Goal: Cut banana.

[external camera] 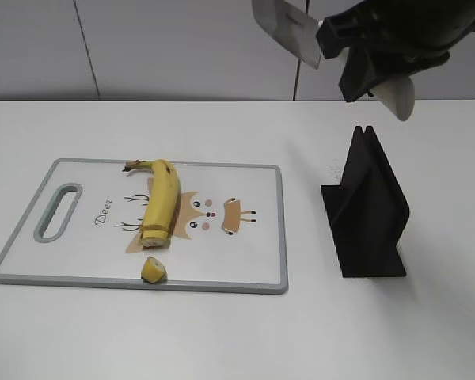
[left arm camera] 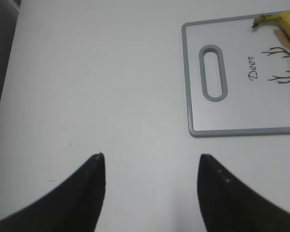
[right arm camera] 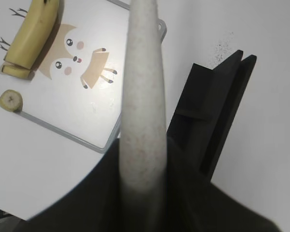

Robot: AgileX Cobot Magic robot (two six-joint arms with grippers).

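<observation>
The banana [external camera: 162, 202] lies on the white cutting board [external camera: 253, 229], stem at the far end, flat cut end toward the front; it also shows in the right wrist view [right arm camera: 35, 34] and its stem in the left wrist view [left arm camera: 275, 20]. A small cut-off piece [external camera: 153, 271] lies near the board's front edge. My right gripper [external camera: 362, 59] is high above the table's right side, shut on a knife with a pale speckled handle [right arm camera: 142, 96] and a steel blade [external camera: 289, 28]. My left gripper [left arm camera: 150, 162] is open and empty over bare table left of the board.
A black knife stand [external camera: 368, 210] sits on the table right of the board, below the right gripper; it also shows in the right wrist view [right arm camera: 217, 111]. The board has a grey rim and a handle slot [external camera: 58, 211] at its left end.
</observation>
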